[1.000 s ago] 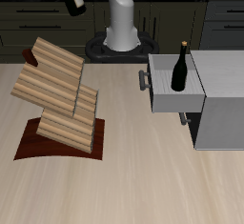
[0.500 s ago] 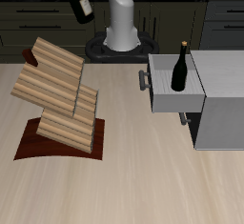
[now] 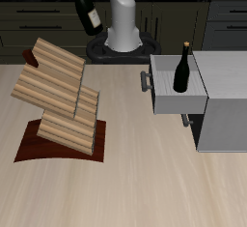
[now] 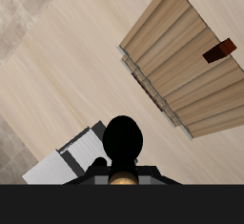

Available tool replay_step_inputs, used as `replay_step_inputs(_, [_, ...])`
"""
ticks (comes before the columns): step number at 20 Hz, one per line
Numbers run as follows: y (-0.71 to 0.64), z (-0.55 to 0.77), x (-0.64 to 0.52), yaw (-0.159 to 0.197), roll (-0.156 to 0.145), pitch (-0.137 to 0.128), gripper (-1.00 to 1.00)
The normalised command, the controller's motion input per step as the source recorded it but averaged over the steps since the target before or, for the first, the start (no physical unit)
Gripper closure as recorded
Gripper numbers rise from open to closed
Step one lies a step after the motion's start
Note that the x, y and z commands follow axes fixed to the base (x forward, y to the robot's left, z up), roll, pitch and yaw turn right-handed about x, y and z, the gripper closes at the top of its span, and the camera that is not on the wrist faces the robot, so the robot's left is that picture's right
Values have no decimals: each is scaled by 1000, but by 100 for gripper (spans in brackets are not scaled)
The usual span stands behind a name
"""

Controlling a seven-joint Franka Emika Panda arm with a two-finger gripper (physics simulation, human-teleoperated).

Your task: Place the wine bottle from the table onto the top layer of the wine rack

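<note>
Near-black wine bottle (image 3: 89,14) aloft, tilted, above the wine rack (image 3: 58,100), apparently clamped in barely visible jaws.

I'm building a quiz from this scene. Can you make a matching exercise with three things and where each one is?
Things:
1. wine bottle
2. other dark bottle
3. wine rack

Places:
A. standing upright in the grey cabinet's open drawer
B. resting on the table
C. up in the air, tilted, above the rack

Pairs: 1-C, 2-A, 3-B
</note>
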Motion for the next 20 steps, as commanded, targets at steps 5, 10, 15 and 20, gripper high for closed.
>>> replay_step_inputs(5, [-65,-149,140,-29,-7,11,100])
replay_step_inputs(10, [-180,-164,100,-62,-6,20,100])
replay_step_inputs(15, [-122,-194,4,-10,-20,13,100])
replay_step_inputs(20, [-119,-169,10,-3,-13,14,100])
